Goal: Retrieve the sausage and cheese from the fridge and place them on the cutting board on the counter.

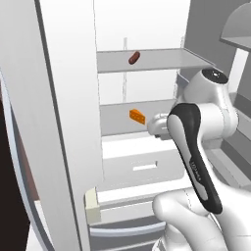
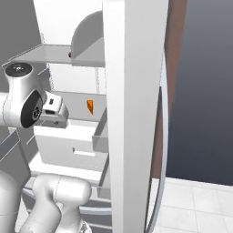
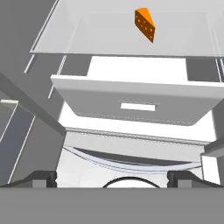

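In the open fridge (image 1: 68, 98), the sausage (image 1: 134, 58) lies on the upper shelf and the cheese (image 3: 145, 25) on the shelf below. The gripper (image 3: 112, 178) points at the drawer (image 3: 138, 106), jaws spread wide and empty, the cheese well beyond them.

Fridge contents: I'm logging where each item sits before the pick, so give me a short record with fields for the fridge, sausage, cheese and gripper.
fridge: doors open, white inside
sausage: lies on the upper shelf
cheese: orange wedge on the shelf below, above a white drawer
gripper: open, empty, short of the cheese, pointing into the fridge
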Robot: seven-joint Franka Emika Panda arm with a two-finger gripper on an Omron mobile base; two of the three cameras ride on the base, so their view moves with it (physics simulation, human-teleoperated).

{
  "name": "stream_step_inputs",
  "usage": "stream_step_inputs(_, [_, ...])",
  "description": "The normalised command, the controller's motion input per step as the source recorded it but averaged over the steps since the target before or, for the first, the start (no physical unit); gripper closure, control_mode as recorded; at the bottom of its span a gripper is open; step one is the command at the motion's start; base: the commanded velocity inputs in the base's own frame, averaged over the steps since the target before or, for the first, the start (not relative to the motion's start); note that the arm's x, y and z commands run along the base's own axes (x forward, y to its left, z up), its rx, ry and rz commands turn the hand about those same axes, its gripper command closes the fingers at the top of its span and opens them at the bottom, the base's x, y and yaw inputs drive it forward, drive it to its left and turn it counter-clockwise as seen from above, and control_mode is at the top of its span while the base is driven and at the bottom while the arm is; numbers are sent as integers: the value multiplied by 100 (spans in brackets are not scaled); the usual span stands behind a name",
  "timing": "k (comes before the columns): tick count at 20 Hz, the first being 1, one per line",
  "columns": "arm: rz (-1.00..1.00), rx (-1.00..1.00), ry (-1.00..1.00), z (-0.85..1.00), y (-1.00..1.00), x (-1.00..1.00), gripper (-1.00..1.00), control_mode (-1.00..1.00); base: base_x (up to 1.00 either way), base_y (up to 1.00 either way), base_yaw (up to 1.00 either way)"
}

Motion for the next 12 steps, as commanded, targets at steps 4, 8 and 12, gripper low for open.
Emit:
stream_step_inputs(4, [0,0,0,0,0,0,-100,100,44,0,11])
stream_step_inputs(8, [0,0,0,0,0,0,-100,100,0,-4,4])
stream_step_inputs(12, [0,0,0,0,0,0,-100,100,0,0,0])
